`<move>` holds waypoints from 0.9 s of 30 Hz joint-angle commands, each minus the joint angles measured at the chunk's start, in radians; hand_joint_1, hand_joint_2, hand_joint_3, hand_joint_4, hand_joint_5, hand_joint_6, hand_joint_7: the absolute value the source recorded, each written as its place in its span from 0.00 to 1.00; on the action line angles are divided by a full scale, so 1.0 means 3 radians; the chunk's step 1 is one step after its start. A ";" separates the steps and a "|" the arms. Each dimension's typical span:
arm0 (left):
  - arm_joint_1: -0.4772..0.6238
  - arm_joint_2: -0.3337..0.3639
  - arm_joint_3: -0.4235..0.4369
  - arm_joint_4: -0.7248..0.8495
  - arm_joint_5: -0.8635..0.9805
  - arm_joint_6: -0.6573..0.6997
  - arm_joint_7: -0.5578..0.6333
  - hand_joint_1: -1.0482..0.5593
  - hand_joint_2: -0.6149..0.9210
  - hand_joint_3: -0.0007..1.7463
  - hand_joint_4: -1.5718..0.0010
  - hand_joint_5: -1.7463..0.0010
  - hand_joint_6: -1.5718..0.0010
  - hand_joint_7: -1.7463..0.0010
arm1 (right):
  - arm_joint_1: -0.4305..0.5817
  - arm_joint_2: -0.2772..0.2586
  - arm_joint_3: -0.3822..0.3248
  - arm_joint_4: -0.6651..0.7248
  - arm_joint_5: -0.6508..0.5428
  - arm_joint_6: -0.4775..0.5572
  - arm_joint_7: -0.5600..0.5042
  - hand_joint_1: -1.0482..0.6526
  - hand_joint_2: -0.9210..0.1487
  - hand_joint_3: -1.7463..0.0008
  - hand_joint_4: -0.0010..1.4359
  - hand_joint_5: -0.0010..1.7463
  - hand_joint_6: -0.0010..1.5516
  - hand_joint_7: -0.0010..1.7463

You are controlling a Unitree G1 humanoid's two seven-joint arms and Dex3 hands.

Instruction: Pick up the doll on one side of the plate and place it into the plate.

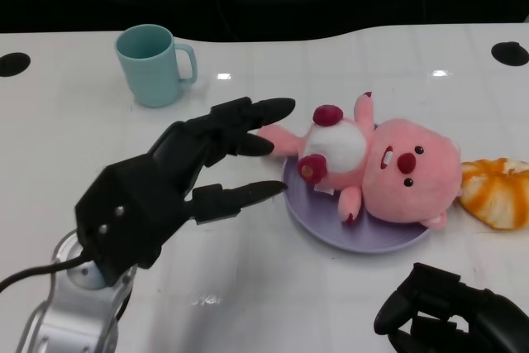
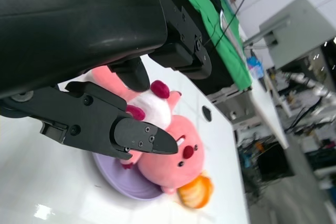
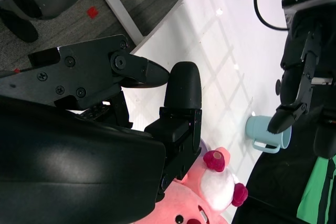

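A pink plush doll (image 1: 388, 171) with a white belly lies on its back across the lilac plate (image 1: 364, 241), its head toward the right. My left hand (image 1: 190, 171) hovers just left of the plate with fingers spread, holding nothing; its upper fingertips (image 1: 260, 145) reach the doll's pink tail. The left wrist view shows the doll (image 2: 178, 156) on the plate (image 2: 121, 179) beyond my parted fingers (image 2: 142, 137). My right hand (image 1: 455, 312) hovers near the table's front right corner, empty, fingers loosely bent. The doll (image 3: 218, 184) shows past it in the right wrist view.
A teal mug (image 1: 153, 64) stands at the back left. An orange-and-white plush piece (image 1: 496, 192) lies against the plate's right side, beside the doll's head. The white table ends at a dark edge behind.
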 commanded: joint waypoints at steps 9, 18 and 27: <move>0.0684 -0.0291 0.0209 -0.0778 -0.0620 0.0794 0.0329 0.64 0.67 0.84 0.48 0.11 0.49 0.25 | 0.0012 -0.0044 -0.0004 -0.0016 -0.0011 -0.0024 0.0008 0.45 0.00 0.71 0.45 1.00 0.31 0.93; 0.1001 -0.0373 0.0219 -0.1113 -0.0896 0.1265 0.0527 0.62 0.69 0.86 0.40 0.00 0.50 0.06 | 0.0004 -0.0031 0.0022 -0.0042 -0.0012 0.0018 -0.0009 0.45 0.00 0.71 0.45 1.00 0.32 0.92; 0.1323 -0.0378 0.0209 -0.1375 -0.1069 0.1572 0.0635 0.63 0.70 0.85 0.41 0.00 0.53 0.00 | -0.0008 -0.0027 0.0026 -0.0031 -0.0016 -0.0015 -0.0010 0.45 0.00 0.72 0.46 1.00 0.33 0.93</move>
